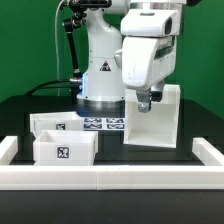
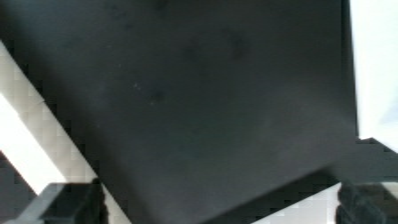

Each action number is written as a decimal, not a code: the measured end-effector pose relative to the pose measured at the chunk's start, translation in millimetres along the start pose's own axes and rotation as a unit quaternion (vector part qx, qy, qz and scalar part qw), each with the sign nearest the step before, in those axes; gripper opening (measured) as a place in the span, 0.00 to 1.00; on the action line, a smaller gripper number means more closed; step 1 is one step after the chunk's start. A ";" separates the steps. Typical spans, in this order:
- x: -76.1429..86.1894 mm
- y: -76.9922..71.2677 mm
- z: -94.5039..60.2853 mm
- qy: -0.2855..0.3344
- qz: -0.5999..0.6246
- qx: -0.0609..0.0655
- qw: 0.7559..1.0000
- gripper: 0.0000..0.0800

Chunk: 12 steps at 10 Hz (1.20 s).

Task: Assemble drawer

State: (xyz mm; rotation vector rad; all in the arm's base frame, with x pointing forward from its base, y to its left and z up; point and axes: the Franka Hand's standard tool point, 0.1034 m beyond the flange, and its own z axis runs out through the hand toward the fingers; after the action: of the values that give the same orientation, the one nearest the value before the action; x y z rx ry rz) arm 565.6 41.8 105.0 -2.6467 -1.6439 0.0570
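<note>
The large white drawer case (image 1: 152,120) stands on the black table at the exterior view's right. Two small open-topped white boxes with square tags sit at the left, one in front (image 1: 65,151) and one behind it (image 1: 52,124). My gripper (image 1: 146,101) hangs at the case's upper left edge, fingers pointing down. In the wrist view the gripper (image 2: 214,207) is open: its dark fingertips (image 2: 64,205) stand far apart with nothing held between them. A white face of the case (image 2: 377,70) shows at one side over a dark surface.
The marker board (image 1: 102,123) lies flat between the boxes and the case, by the robot's base (image 1: 100,75). A low white border rail (image 1: 110,179) runs along the front and both sides of the table. A white strip (image 2: 25,130) crosses the wrist view's other side.
</note>
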 end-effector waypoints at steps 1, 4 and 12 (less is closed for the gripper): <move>0.0 0.2 0.0 0.000 -0.001 0.000 1.000 0.81; 0.0 0.2 0.1 0.000 0.000 0.000 1.000 0.81; 1.7 -10.6 0.2 0.002 0.239 0.009 0.971 0.81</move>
State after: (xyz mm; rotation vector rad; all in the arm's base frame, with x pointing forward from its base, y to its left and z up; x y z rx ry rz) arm 556.9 48.0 105.2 -2.9564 -0.9600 0.0742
